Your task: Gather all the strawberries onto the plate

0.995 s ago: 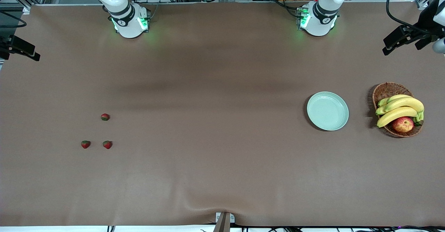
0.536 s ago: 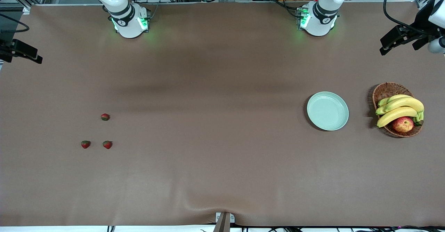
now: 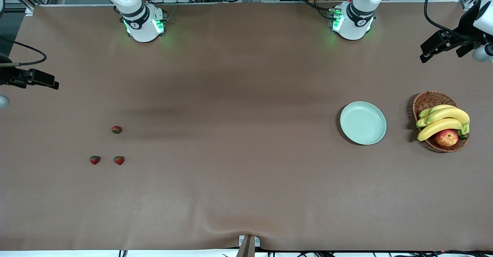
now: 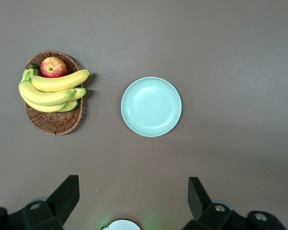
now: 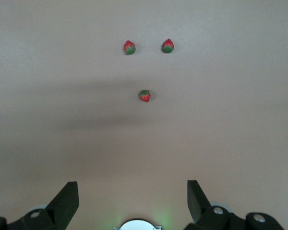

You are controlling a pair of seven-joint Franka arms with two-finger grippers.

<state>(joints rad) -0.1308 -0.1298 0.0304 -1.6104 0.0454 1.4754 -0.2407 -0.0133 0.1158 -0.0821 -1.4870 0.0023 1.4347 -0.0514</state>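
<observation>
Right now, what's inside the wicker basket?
The basket holds a bunch of bananas and a red-yellow apple. The fruit covers most of its floor, so anything beneath it can't be seen. No strawberries show there.

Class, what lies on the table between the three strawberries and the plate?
Nothing: the front view shows bare brown table from the strawberries to the plate.

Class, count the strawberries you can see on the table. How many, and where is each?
3 strawberries, all toward the right arm's end: one farthest from the front camera, two nearer side by side. None appear hidden.
</observation>
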